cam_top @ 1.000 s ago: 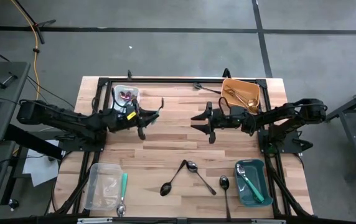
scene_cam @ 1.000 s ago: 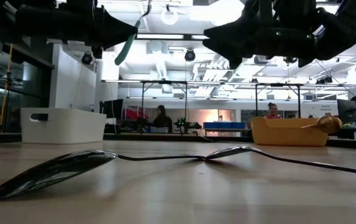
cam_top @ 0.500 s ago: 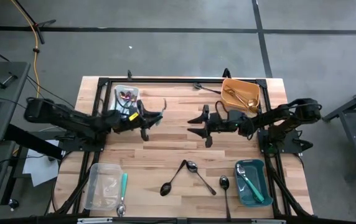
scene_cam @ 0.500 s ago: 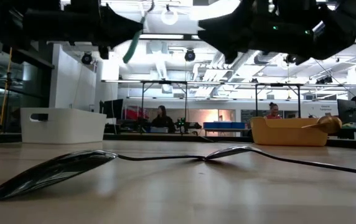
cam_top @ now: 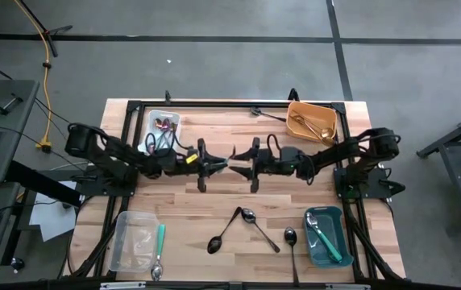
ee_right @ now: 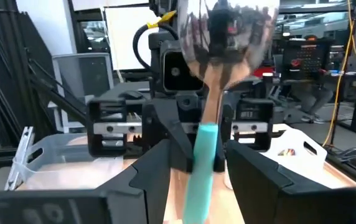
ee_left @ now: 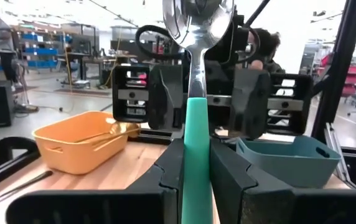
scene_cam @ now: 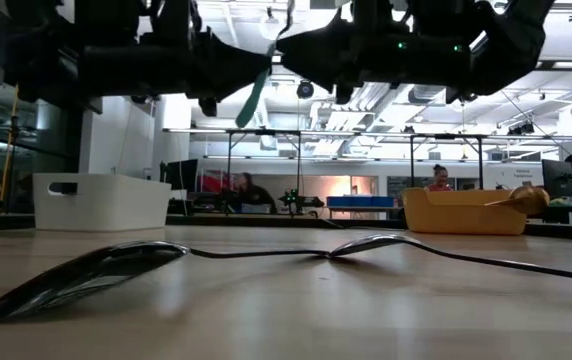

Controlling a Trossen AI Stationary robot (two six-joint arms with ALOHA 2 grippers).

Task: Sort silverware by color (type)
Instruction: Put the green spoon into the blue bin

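Teal-handled spoon (ee_left: 197, 143) sits clamped between the fingers of the left gripper (cam_top: 224, 163), its silver bowl pointing up. Compared with a second ago, both arms have closed in on each other above the middle of the wooden table (cam_top: 214, 201): the left gripper was then near the clear bin (cam_top: 163, 127) at the far left, and the right gripper (cam_top: 236, 163) was near the orange bin (cam_top: 311, 122). Now their tips nearly meet, with the spoon between them.

From above, the spoon itself is barely a speck; the wrist views make it plain. The left wrist view shows the handle gripped between the two dark fingers (ee_left: 165, 174), with the right arm's gripper facing it close behind the bowl. The right wrist view shows the spoon's bowl and handle lying between that gripper's own fingers (ee_right: 150, 168), which stand apart on either side; whether they touch it I cannot tell.

The high view shows the rest: three black spoons (cam_top: 247, 221) loose on the near part of the table, another teal-handled spoon (cam_top: 159, 246) beside the clear tub (cam_top: 134, 240), teal-handled pieces in the teal bin (cam_top: 326, 235), and gold pieces in the orange bin. The low view shows the black spoons up close and people far back in the room.
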